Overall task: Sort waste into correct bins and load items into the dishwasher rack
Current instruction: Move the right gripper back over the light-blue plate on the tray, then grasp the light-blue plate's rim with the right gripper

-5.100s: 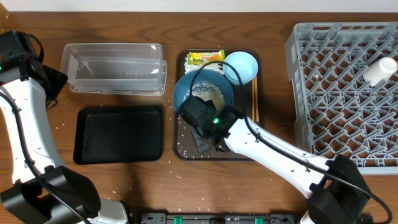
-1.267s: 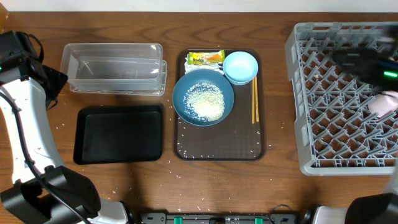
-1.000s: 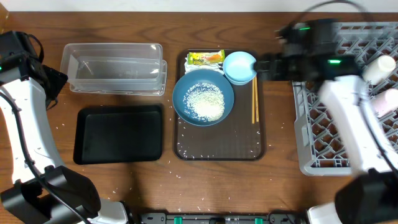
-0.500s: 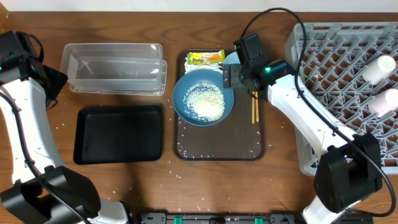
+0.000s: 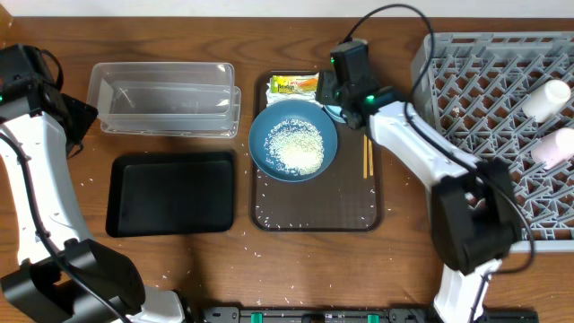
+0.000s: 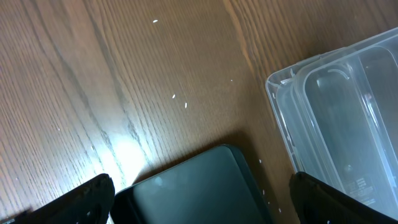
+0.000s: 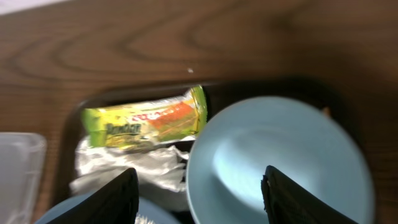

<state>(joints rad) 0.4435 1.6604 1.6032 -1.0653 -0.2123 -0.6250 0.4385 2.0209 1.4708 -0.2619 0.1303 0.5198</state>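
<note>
The right arm (image 5: 417,145) reaches from the near edge forward and toward its left, dark wrist (image 5: 350,67) tipped downward, the right gripper (image 7: 200,186) spread wide with black fingers (image 7: 115,196) at either side of its camera's view. The left arm (image 5: 40,188) stands bent at the far left, left gripper (image 6: 200,190) likewise parted, pointing down.

The left gripper (image 6: 200,182) shows as two dark fingers (image 6: 74,202), one in the lower left corner of the frame and one in the lower right, spread wide with nothing between them. A black tray (image 6: 193,196) lies at lower centre, its rounded corner pointing up. The clear plastic tub (image 6: 348,112) occupies the right edge and shows a double rim. A narrow strip of wooden table (image 6: 124,74) separates tub and tray. A few loose rice grains (image 6: 186,104) lie scattered on the wood.
</note>
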